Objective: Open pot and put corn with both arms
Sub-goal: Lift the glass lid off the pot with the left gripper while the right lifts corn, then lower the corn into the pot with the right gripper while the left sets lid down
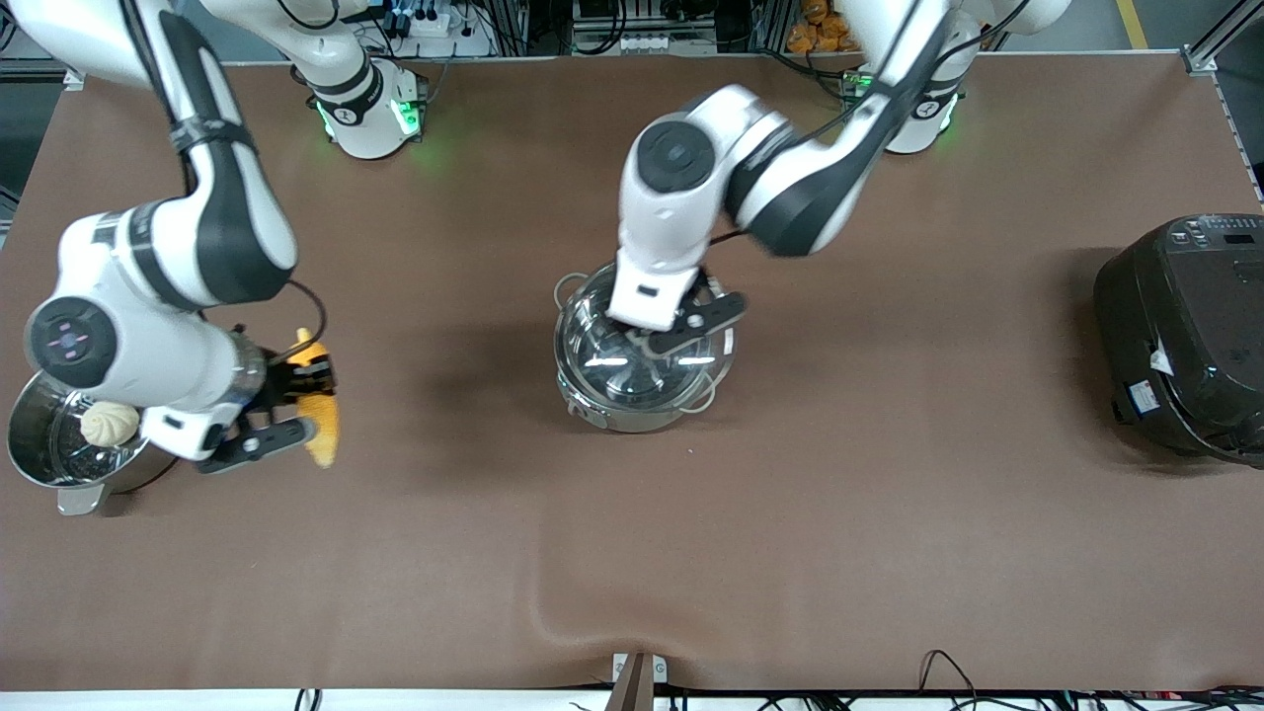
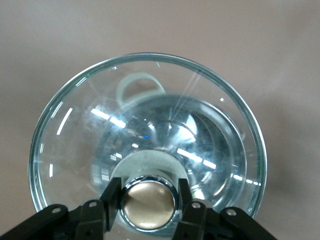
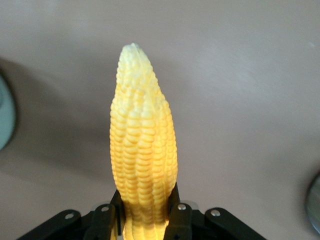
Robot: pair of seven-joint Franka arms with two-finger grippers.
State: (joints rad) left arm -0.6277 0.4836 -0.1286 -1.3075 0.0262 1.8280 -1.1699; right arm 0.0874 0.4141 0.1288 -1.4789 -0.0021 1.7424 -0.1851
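- The left gripper (image 1: 664, 331) is over the pot (image 1: 642, 357) at the middle of the surface (image 1: 889, 494), its fingers (image 2: 111, 200) clamped on either side of the round knob (image 2: 148, 205) of the glass lid (image 2: 75, 130).
- In the left wrist view the lid looks tilted or raised off the pot rim, with a pale loop handle (image 2: 137, 82) showing through the glass; it is fully clear of the rim.
- The right gripper (image 1: 296, 390) is toward the right arm's end of the surface, closed on the thick end of the corn (image 1: 324, 420), beside the steel steamer pot (image 1: 59, 444) that holds a white bun (image 1: 109, 423).
- The corn's long axis lies across the gripper's fingers, tapered tip (image 3: 132, 50) leading; it appears lifted over bare surface.
- The deciding relation: the pot lies from the corn toward the left arm's end, well apart, and its mouth is under the lid and the left gripper.
- So, as I judge it, the lifted lid has to go aside before the right arm can bring the corn across.
- A large black cooker (image 1: 1185, 336) at the left arm's end is not involved.
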